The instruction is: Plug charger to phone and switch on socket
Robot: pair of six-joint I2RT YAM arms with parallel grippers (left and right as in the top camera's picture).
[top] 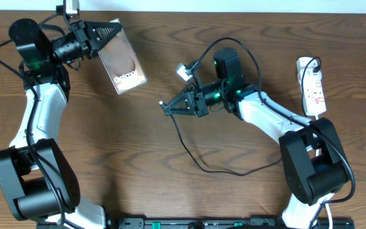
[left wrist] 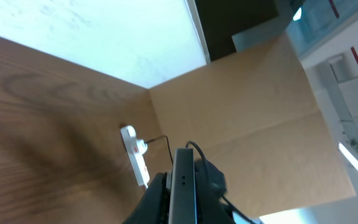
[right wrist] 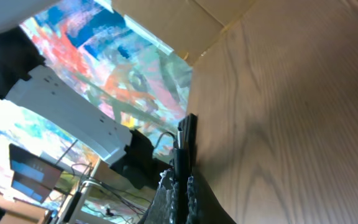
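Brownish-grey and flat, the rectangular phone (top: pixel 124 63) with white lettering is hanging tilted above the wooden counter (top: pixel 107 140), pinched at one edge in the left jaws. The right jaws are pressing together on the small connector tip of the long thin black charger (right wrist: pixel 186 137), slack cable trailing behind them. The small white elongated socket (top: pixel 313 86) is lying well behind the right jaws, untouched. This is looking like the plugging step. Next, tip and phone port are needing careful lining-up across the gap.
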